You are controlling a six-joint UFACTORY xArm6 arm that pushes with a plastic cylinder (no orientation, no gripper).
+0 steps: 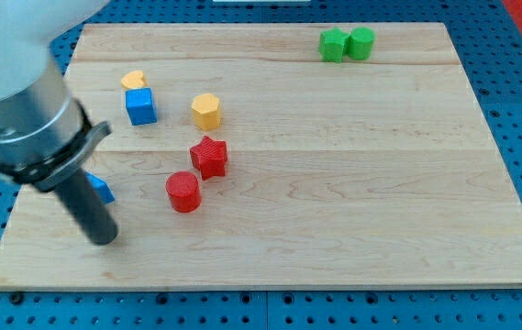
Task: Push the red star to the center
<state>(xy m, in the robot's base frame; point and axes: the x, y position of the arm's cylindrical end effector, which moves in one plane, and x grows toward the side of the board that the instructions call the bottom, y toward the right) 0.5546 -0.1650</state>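
Observation:
The red star [210,157] lies on the wooden board [334,183], left of the board's middle. A red cylinder [183,192] sits just below and to the left of it, close by. My tip [103,237] is at the board's lower left, well to the left of and below the red star and to the left of the red cylinder. The rod partly hides a blue block [101,189] right beside it.
A yellow hexagon block [205,111] sits above the red star. A blue cube [140,106] and a yellow heart-like block [133,81] are at upper left. Two green blocks [334,44] [361,42] touch each other at the top right.

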